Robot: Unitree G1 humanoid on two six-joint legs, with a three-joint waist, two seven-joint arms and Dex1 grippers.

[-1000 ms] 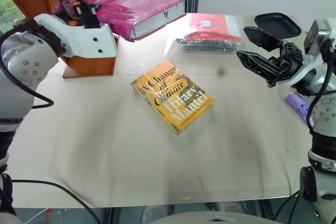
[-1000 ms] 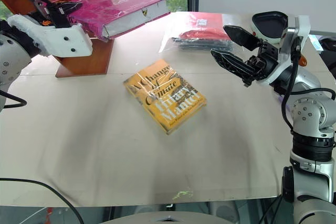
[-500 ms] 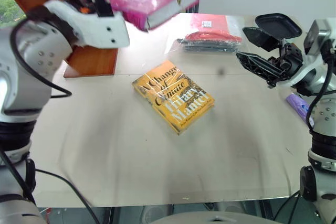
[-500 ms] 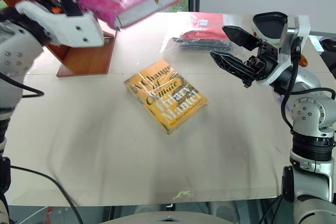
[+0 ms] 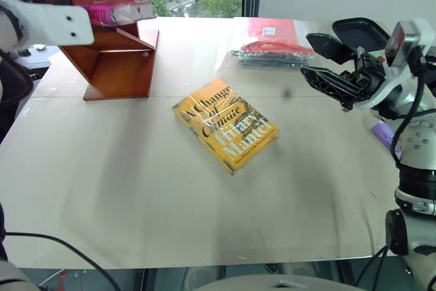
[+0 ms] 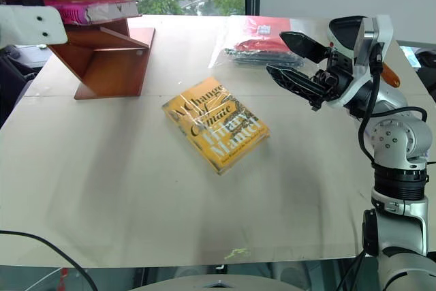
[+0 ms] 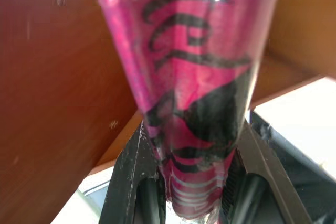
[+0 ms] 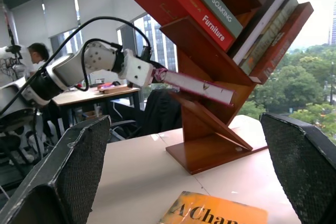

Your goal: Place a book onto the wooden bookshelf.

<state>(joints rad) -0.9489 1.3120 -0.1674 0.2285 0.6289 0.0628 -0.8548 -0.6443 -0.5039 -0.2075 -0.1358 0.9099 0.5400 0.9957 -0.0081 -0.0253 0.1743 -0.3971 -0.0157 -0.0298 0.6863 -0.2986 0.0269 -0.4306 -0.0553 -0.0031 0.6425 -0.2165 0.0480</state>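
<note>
Since the earlier pictures the left arm has swung the book away from above the table and in toward the wooden bookshelf, so the pink volume now lies within the shelf's boards instead of out past them; the right arm and the yellow-orange book have kept their places.

In the left eye view, the book (image 5: 112, 11) lies nearly flat just above a slanted board of the wooden bookshelf (image 5: 119, 66), cream page edges facing out. It is held level, likely so it can slide into that bay. The yellow-orange book (image 5: 225, 124) lies on the table (image 5: 136, 195), well clear of the bookshelf's foot.

In the right eye view, the right gripper (image 6: 294, 59) hangs spread wide and empty, well apart from the bookshelf, apparently parked out of the way.

In the left wrist view, the left gripper (image 7: 191, 182) is clamped on the book's lower end, a black finger pressing each cover, with the bookshelf's boards close on both sides.

In the right wrist view, the book juts from the left gripper into the bookshelf, just above the slanted board beneath the shelved books (image 8: 220, 3); whether it rests on that board I cannot tell.
</note>
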